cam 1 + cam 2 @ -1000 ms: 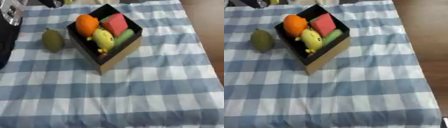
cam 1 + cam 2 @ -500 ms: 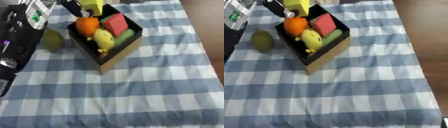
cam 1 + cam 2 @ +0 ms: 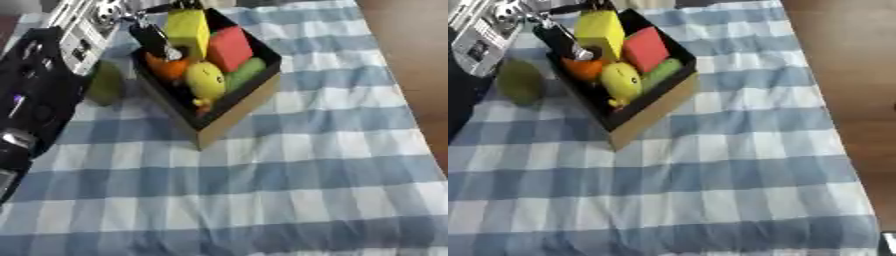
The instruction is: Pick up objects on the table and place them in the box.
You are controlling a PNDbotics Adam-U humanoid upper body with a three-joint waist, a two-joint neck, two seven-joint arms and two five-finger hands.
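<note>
So the left hand (image 3: pixel 566 37) has its fingers pinched on the yellow block (image 3: pixel 598 29), which stands upright right over the box's (image 3: pixel 654 107) far corner, so it only needs to go straight down beside the orange thing (image 3: pixel 584 69). The green pear-ish fruit (image 3: pixel 520 81) sits on the cloth just left of the box (left arm's side), and the hand's fingertips are hard to make out; the right hand isn't in view.

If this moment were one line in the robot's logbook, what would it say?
left hand: holding yellow block over box | in box: orange, red, green, yellow items | green fruit: on cloth, left of box | right hand: unseen
</note>
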